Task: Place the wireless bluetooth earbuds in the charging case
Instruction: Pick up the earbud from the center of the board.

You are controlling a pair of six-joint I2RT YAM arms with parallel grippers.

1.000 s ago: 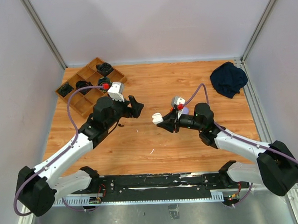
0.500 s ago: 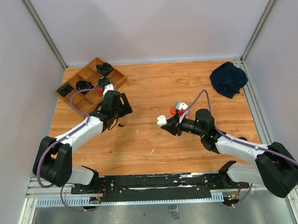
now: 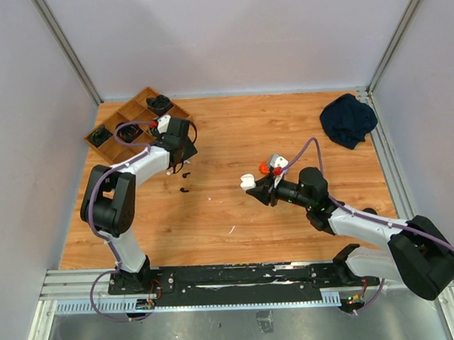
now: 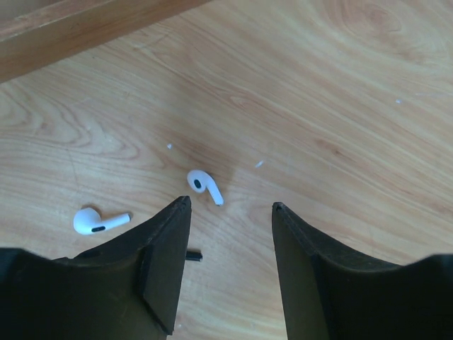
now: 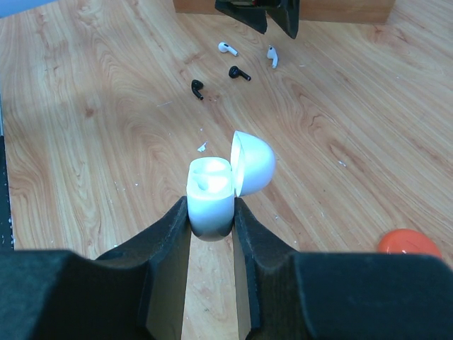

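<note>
Two white earbuds lie on the wooden table in the left wrist view, one (image 4: 204,185) just ahead of my open, empty left gripper (image 4: 231,205) and one (image 4: 99,220) to its left. The right wrist view shows them (image 5: 227,48) (image 5: 272,57) under the left gripper (image 5: 265,14), with two black earbuds (image 5: 239,73) (image 5: 197,88) nearer. My right gripper (image 5: 211,205) is shut on a white charging case (image 5: 210,191), lid open, held above the table. From the top, the left gripper (image 3: 185,153) is by the tray and the case (image 3: 248,182) is mid-table.
A wooden compartment tray (image 3: 137,121) with black items stands at the back left, its edge (image 4: 71,28) close to the left gripper. A dark cloth (image 3: 348,119) lies at the back right. An orange round case (image 5: 407,244) sits beside the right gripper.
My left arm has swung back and left from the table's middle toward the tray, now over the white earbuds. My right gripper has shifted slightly with the open case.
</note>
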